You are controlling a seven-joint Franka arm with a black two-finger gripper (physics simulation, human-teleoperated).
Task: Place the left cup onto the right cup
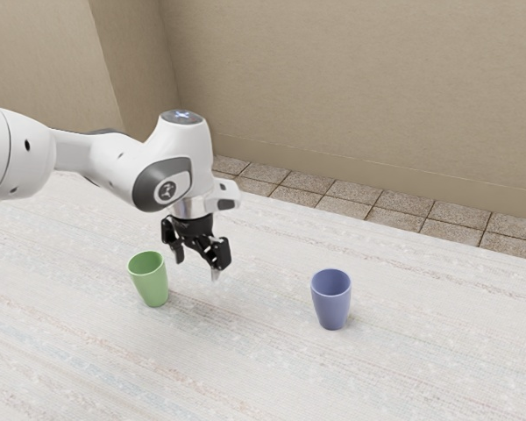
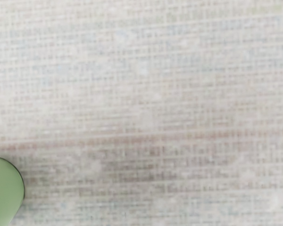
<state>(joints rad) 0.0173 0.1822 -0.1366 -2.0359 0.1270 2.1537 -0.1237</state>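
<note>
Here the gripper hung low over the table, jaws spread apart and gripping nothing. The green cup stood upright just beside it on the exterior view's left, untouched. The blue cup stood upright well apart, toward the exterior view's right, both on the table.

Plain beige walls meet in a corner (toward the exterior view's left), a low skirting board along their foot. Brownish square floor tiles run behind the pale, woven-looking worktop, softly lit.
</note>
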